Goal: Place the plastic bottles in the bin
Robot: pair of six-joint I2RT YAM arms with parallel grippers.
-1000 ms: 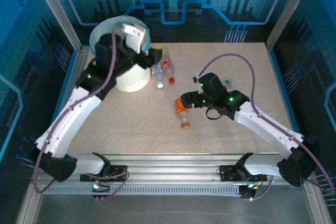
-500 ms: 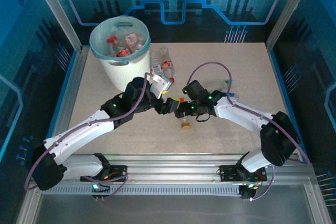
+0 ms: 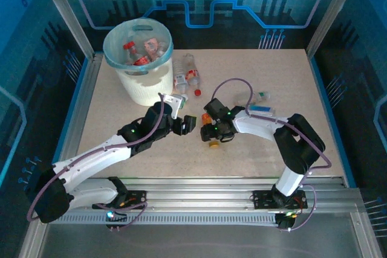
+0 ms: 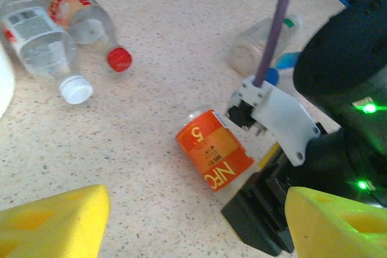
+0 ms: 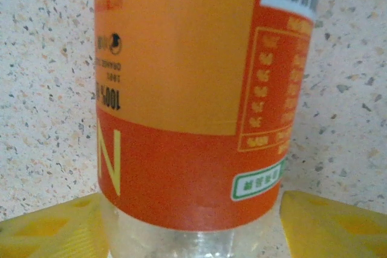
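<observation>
The orange bottle [image 3: 208, 126] lies on its side near the middle of the tabletop [image 3: 284, 143], cap [image 3: 213, 144] toward the near edge. The right jaws straddle it. In the right wrist view its label runs between the 2 yellow pads [image 5: 329, 225], each right against 1 side of the bottle. I cannot tell whether they press on it or only stand beside it.

The left jaws sit just left of the bottle, well above the tabletop, apart and empty. In the left wrist view their pads [image 4: 54, 222] stand wide, and the orange bottle lies ahead of them, not between them.

The bin [image 3: 148, 89] stands upright at the far left of the tabletop, well apart from both jaws, with several red-capped bottles [image 3: 136, 52] inside. Just right of it 2 clear bottles lie side by side, 1 white-capped [image 3: 181, 79] and 1 red-capped [image 3: 193, 77]. 2 more bottles [image 3: 261, 102] lie on the right half, beside the right arm.
</observation>
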